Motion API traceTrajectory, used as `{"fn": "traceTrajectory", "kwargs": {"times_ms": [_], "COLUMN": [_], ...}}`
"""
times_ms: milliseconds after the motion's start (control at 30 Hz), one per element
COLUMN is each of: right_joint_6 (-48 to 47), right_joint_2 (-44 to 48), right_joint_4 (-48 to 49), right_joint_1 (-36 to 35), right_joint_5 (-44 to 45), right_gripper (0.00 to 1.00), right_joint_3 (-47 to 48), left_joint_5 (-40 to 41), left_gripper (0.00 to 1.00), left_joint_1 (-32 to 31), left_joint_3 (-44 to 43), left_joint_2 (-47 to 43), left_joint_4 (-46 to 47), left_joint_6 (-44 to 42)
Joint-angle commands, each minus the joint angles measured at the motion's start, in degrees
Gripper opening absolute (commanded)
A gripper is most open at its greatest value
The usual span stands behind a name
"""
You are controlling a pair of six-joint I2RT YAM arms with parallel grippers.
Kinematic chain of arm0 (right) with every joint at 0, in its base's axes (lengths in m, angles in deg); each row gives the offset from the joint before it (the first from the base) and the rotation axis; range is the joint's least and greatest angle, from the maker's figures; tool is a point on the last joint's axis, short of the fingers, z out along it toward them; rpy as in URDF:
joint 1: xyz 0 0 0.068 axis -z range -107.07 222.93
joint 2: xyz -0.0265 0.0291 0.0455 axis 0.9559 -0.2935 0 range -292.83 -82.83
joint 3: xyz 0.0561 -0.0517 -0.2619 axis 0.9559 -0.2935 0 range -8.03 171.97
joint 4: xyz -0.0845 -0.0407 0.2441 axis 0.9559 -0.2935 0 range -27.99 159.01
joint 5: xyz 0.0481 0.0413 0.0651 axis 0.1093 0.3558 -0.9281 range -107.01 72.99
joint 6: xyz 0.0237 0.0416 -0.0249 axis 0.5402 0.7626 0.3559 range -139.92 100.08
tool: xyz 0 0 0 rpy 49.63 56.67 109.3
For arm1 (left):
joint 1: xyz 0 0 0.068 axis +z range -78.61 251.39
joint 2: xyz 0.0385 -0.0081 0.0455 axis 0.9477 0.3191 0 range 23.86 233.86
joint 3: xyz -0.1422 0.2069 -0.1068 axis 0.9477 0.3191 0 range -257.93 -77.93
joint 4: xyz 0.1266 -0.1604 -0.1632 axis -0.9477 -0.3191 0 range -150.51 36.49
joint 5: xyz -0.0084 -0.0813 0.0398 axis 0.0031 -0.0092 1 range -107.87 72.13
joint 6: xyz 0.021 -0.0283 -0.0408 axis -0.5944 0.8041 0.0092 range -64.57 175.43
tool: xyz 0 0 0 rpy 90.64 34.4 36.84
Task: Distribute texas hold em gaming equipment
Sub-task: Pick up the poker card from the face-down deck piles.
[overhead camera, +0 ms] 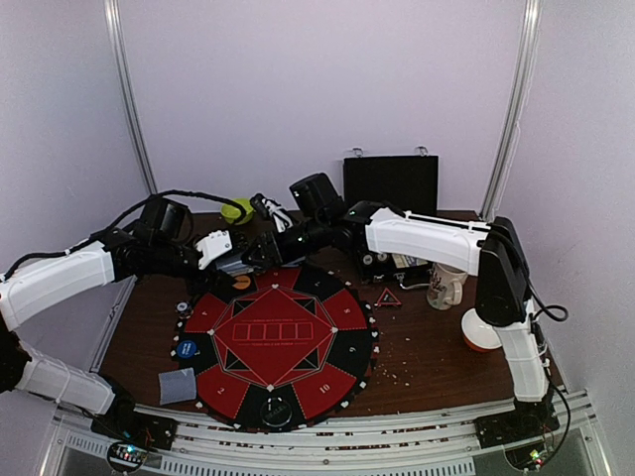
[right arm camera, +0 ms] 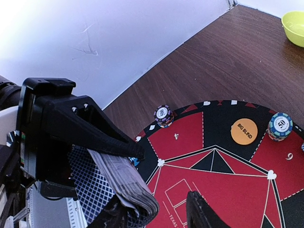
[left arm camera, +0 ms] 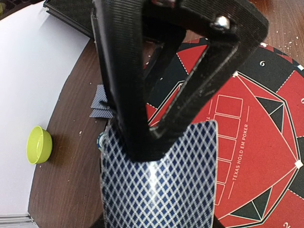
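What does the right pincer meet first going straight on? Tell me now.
Most likely the card deck held by the left pincer, just ahead of the right pincer; depth is unclear.

A high rear camera overlooks the table (overhead camera: 427,347); both wrist cameras look down closely, sharing the red mat (overhead camera: 273,337).

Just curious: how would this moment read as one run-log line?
left pincer: clamped on card deck | right pincer: near deck | mat: chips, Big Blind disc

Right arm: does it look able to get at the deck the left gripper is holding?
Probably yes. The right gripper hangs open right at the free end of the deck, which the left gripper clamps; nothing stands between them.
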Motion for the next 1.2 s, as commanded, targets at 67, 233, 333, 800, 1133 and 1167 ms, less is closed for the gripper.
{"fn": "traceTrajectory", "kwargs": {"times_ms": [67,233,333,800,1133,1167], "right_joint_6": [-1.47,-0.19,-0.08,-2.44,0.64,-0.7], "right_joint_2": [3.17,3.03,3.18,6.35,16.21,17.08], "right_joint_4": [-3.1,-2.63,-2.6,-6.01,-0.44,-3.06], "right_joint_1": [0.45,0.44,0.37,0.96,3.21,3.17], "right_joint_5": [2.42,0.39,0.05,2.24,2.34,6.49], "right_gripper": [0.35,0.19,0.11,0.0,0.0,0.0], "right_joint_3": [-1.18,-1.23,-1.11,-1.19,-4.98,-4.39], "left_joint_5": [-0.28,-0.06,0.1,0.44,5.3,5.78], "left_gripper": [0.4,0.4,0.4,0.4,0.4,0.4], "left_joint_1": [-0.1,-0.12,-0.12,-0.12,1.02,1.32], "left_joint_3": [-1.01,-1.11,-1.01,-1.21,-4.43,-4.65], "left_joint_2": [-0.01,0.05,0.11,-0.05,2.09,2.28], "left_joint_4": [2.96,2.95,2.95,2.96,3.37,3.39], "left_joint_6": [0.2,0.4,0.4,0.86,6.23,7.0]}}
